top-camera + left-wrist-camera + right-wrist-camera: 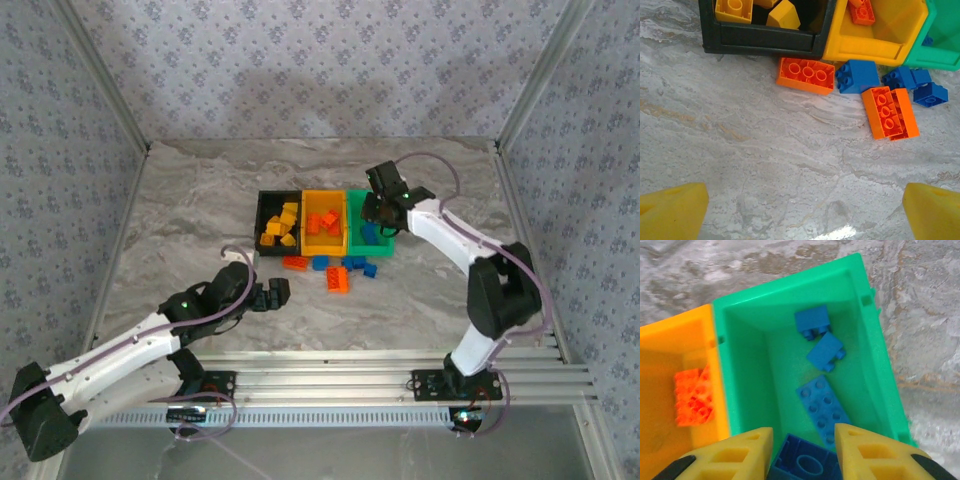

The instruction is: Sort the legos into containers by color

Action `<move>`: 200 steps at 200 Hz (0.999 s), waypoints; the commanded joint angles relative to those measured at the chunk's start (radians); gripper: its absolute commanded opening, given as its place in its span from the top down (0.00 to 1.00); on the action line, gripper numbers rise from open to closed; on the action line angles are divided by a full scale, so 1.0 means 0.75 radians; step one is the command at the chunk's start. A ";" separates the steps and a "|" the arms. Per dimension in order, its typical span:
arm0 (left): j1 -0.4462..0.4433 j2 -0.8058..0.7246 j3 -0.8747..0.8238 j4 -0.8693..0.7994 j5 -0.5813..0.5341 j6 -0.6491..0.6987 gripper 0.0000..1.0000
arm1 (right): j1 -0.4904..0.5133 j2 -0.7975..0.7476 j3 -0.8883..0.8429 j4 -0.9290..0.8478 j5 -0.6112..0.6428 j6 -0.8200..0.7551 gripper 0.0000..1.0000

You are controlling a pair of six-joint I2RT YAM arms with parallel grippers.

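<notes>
My right gripper (804,440) hangs over the near end of the green container (745,365), opening around a blue lego (805,466) that is turned underside up. Three more blue legos (823,409) lie on the green floor. The yellow-orange container (690,347) beside it holds orange-red legos (692,397), and the black container (765,40) holds yellow ones (782,15). Loose on the table before the containers lie three orange legos (806,75) (890,112) and four blue ones (856,76). My left gripper (805,202) is open over bare table, short of them.
The three joined containers (325,197) stand mid-table on a marbled top. Patterned walls with metal posts (105,90) close in the sides and back. A metal rail (380,375) runs along the near edge by the arm bases.
</notes>
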 commanded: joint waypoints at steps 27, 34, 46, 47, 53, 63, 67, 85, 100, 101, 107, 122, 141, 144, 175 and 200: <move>-0.001 -0.065 -0.026 -0.054 0.000 -0.014 0.00 | -0.021 0.068 0.139 -0.080 0.021 -0.072 0.34; -0.001 -0.066 -0.026 -0.053 -0.002 -0.015 0.00 | -0.009 0.045 0.131 -0.074 0.027 -0.088 0.33; -0.002 -0.066 -0.027 -0.051 -0.003 -0.013 0.00 | 0.012 -0.003 0.105 -0.082 0.039 -0.086 0.31; -0.002 -0.065 -0.027 -0.051 -0.003 -0.013 0.00 | 0.015 -0.009 0.101 -0.082 0.039 -0.085 0.31; -0.001 -0.066 -0.024 -0.049 -0.003 -0.013 0.00 | 0.029 -0.041 0.073 -0.081 0.042 -0.076 0.30; -0.002 -0.067 -0.025 -0.046 -0.001 -0.014 0.00 | 0.064 -0.099 0.009 -0.070 0.042 -0.057 0.29; -0.001 -0.067 -0.025 -0.042 -0.001 -0.015 0.00 | 0.077 -0.123 -0.027 -0.061 0.042 -0.040 0.28; -0.001 -0.067 -0.032 -0.023 0.007 -0.021 0.00 | 0.141 -0.226 -0.213 -0.009 0.039 0.028 0.27; -0.001 -0.065 -0.043 -0.011 0.006 -0.024 0.00 | 0.199 -0.285 -0.345 0.012 0.058 0.083 0.27; -0.001 -0.066 -0.044 -0.010 0.006 -0.024 0.00 | 0.202 -0.289 -0.353 0.014 0.060 0.088 0.27; -0.001 -0.065 -0.048 -0.007 0.003 -0.025 0.00 | 0.222 -0.306 -0.401 0.024 0.071 0.111 0.27; 0.000 -0.062 -0.056 -0.003 0.000 -0.028 0.00 | 0.256 -0.337 -0.498 0.061 0.072 0.159 0.27; 0.001 -0.060 -0.068 0.003 -0.003 -0.031 0.00 | 0.283 -0.335 -0.568 0.082 0.086 0.193 0.27; 0.001 -0.061 -0.068 0.003 -0.002 -0.033 0.00 | 0.285 -0.333 -0.574 0.084 0.090 0.195 0.27; 0.001 -0.062 -0.081 0.004 -0.007 -0.042 0.00 | 0.278 -0.276 -0.608 0.129 0.068 0.200 0.28; 0.001 -0.061 -0.085 0.001 -0.007 -0.041 0.00 | 0.249 -0.228 -0.613 0.180 0.044 0.187 0.30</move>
